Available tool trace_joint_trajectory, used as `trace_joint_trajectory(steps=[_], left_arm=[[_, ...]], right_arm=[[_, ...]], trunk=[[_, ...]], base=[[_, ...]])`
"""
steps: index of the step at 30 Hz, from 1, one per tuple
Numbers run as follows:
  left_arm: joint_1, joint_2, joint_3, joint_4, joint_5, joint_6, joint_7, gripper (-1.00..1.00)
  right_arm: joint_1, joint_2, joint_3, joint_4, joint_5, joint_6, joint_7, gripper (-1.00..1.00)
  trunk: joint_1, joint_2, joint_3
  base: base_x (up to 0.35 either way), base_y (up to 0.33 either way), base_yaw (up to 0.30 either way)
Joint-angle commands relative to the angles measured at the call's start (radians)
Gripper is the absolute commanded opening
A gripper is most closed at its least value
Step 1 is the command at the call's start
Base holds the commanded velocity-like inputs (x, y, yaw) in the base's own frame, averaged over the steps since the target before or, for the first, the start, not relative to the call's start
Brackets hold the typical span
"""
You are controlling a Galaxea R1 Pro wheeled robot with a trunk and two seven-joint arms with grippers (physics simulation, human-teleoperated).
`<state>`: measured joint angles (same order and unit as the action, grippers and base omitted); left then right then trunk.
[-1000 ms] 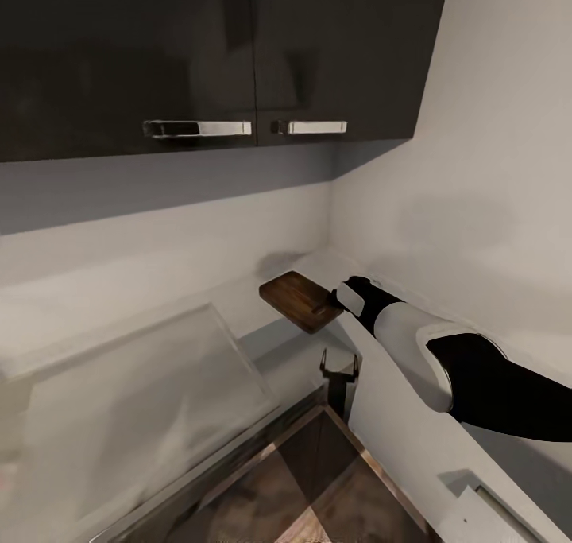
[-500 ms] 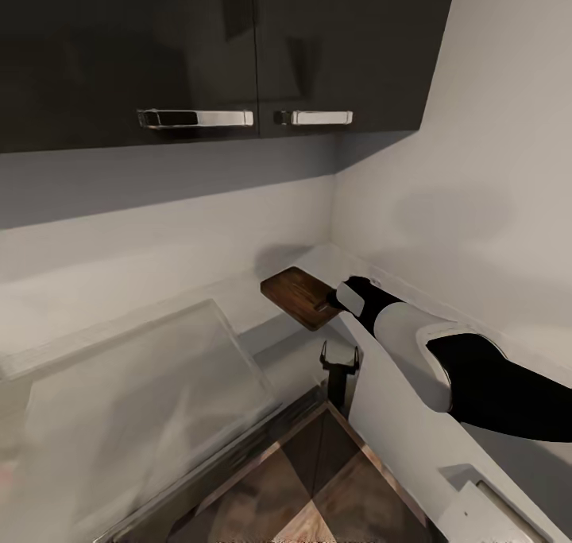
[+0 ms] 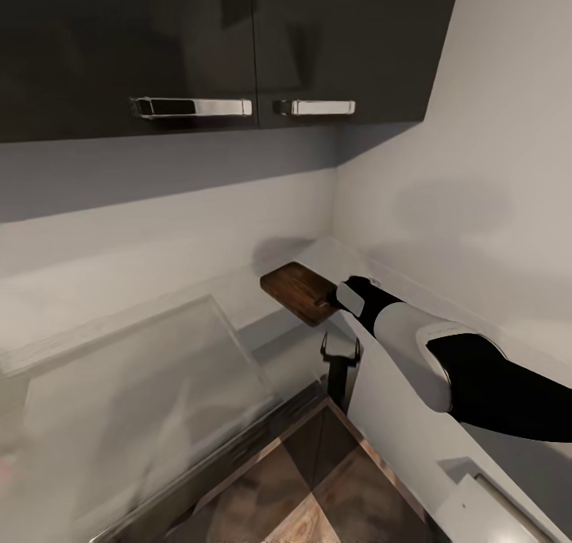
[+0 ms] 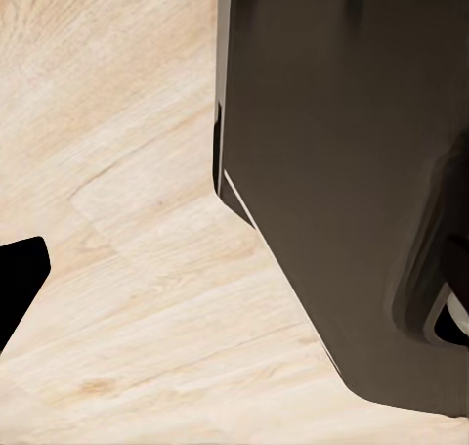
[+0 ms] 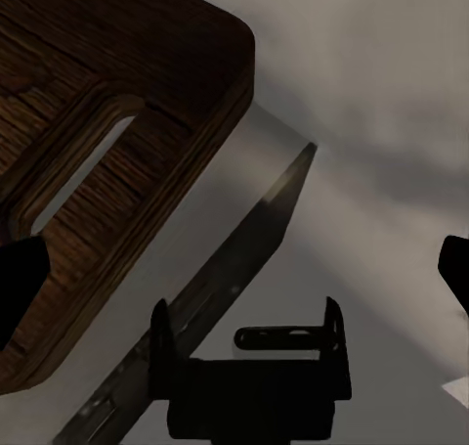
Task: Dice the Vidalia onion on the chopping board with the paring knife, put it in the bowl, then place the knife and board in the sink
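1. The right arm (image 3: 445, 360) reaches forward toward the far corner of the kitchen; its white forearm ends in a black wrist right at the near end of the chopping board (image 3: 300, 294).
2. The chopping board is a dark brown wooden slab lying flat on the countertop (image 3: 413, 432), close to the corner where the two pale walls meet.
3. In the right wrist view the chopping board (image 5: 107, 161) shows its rounded corner and its handle slot; one black fingertip (image 5: 18, 289) of the right gripper shows over the board near the slot, and the other sits well away at the far edge of that picture; the gripper is spread wide open and holds nothing.
4. A small black bracket-shaped fitting (image 3: 339, 360) stands below the board at the edge of the countertop; the right wrist view shows it too.
5. Two dark wall cabinets (image 3: 238, 42) with chrome handles hang above; wood-look floor (image 3: 318, 487) shows below.
6. The left wrist view shows pale wooden floor (image 4: 127, 249) and a dark cabinet side (image 4: 342, 171); one black fingertip (image 4: 18, 279) juts in at the edge; I cannot tell whether the left gripper is spread or pressed together.
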<state>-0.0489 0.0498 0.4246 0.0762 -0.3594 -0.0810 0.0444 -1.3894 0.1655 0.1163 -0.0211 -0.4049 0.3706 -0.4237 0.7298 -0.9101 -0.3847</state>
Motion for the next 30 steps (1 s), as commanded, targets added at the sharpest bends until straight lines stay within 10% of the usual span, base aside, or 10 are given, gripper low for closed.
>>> trace_joint_trajectory(steps=[1,20,24,30], left_arm=[[-0.002,0.001,0.008,0.005,-0.010,-0.008,0.005,1.00],[-0.002,-0.002,0.008,0.005,-0.010,-0.008,0.005,1.00],[-0.002,-0.003,0.008,0.005,-0.010,-0.008,0.005,1.00],[-0.002,-0.004,0.008,0.005,-0.010,-0.008,0.005,1.00]], right_arm=[[0.000,0.000,0.009,-0.002,-0.008,0.006,-0.004,1.00],[0.000,0.004,0.023,-0.033,0.037,0.033,0.000,1.00],[0.000,0.006,0.036,-0.133,0.127,0.131,-0.002,1.00],[-0.001,0.009,0.038,-0.275,0.149,0.304,-0.001,1.00]], trunk=[[0.000,-0.001,-0.002],[0.000,-0.001,-0.005],[0.000,-0.001,-0.005],[0.000,-0.001,-0.005]], base=[[0.000,0.000,0.000],[0.000,0.000,0.000],[0.000,0.000,0.000],[0.000,0.000,0.000]])
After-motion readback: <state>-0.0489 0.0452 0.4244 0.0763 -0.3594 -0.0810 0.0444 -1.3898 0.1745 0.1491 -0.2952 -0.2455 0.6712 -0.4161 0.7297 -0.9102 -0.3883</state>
